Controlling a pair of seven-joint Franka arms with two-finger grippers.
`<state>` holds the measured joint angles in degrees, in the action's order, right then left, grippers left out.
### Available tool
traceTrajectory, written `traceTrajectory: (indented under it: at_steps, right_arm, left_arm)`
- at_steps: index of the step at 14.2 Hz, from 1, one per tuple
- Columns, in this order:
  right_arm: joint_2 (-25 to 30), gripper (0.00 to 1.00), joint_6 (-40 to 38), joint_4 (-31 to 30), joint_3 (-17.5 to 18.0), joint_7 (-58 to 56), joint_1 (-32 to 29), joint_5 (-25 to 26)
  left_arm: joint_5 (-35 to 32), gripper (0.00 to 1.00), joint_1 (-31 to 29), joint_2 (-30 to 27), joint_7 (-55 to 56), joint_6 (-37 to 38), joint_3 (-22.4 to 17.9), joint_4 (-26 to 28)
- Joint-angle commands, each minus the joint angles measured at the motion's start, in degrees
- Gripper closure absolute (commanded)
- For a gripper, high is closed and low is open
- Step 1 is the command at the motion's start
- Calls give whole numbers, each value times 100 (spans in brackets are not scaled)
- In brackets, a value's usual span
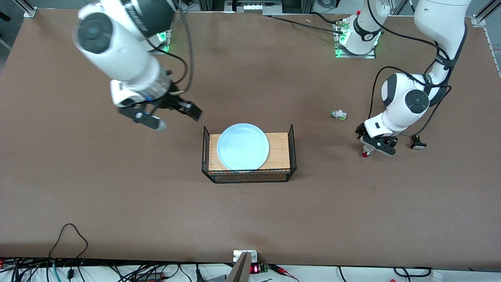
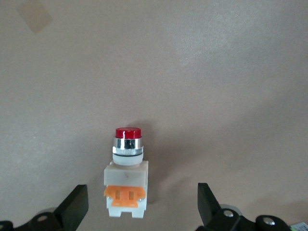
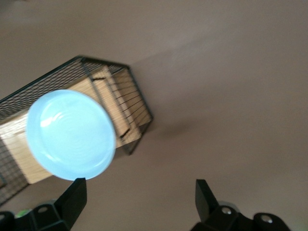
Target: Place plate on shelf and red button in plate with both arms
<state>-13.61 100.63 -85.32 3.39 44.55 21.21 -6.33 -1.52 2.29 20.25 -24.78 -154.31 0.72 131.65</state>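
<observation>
— While my right gripper (image 1: 172, 113) hangs spread over bare table beside the rack (image 1: 291, 150), the plate (image 1: 243, 146) already sits in it. What's left?

— The red button (image 2: 127, 168), I'd say. It lies on the table at the left arm's end, between my left gripper's (image 2: 139, 211) spread fingers, untouched.

— Its lie?

— Long axis flat on the table, red cap pointing away from my wrist. I'd drop and close across the white body.
</observation>
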Motion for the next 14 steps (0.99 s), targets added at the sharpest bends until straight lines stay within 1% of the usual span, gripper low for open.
traceTrajectory:
  at_steps: [1,2,3,4,5,7,8,9,10,11,12,14]
  right_arm:
    - [157,0,-332,-117,65,-1348,-607,412]
    - [166,0,-429,-117,65,-1779,-861,492]
    - [166,0,-491,-117,65,-2201,-1099,527]
    - [166,0,-535,-117,65,-2727,-1362,528]
    - [157,0,-553,-117,65,-3219,-1582,528]
    - [166,0,-666,-91,48,-3828,-1908,537]
    - [201,0,-667,-90,-161,-4170,-1927,597]
    - [227,0,-667,-90,-477,-4548,-1866,642]
    - [245,0,-667,-90,-697,-4908,-1848,633]
    - [263,0,-685,-90,-873,-5121,-1831,633]
    - [324,0,-807,-108,-1014,-5097,-1813,607]
    - [412,0,-940,-143,-1409,-4992,-1446,598]
  left_arm:
    - [-68,9,-45,294,-132,-423,-10,-34]
    - [-68,22,-36,304,-132,-494,-10,-34]
    - [-68,46,-36,304,-176,-495,-10,-43]
    - [-59,71,-36,304,-463,-478,-10,-43]
    - [-59,73,-53,347,-605,-477,-10,-61]
    - [-59,80,-97,313,-677,-477,-10,-87]
    - [-59,81,-106,260,-668,-477,-10,-105]
    - [-59,81,-106,86,-634,-416,-2,-105]
    - [-59,80,-72,-134,-624,-172,7,-122]
    - [-59,80,-36,-353,-616,248,16,-314]
    - [-33,80,-36,-477,-598,1009,146,-690]
    - [20,78,-36,-479,-459,2757,393,-1804]
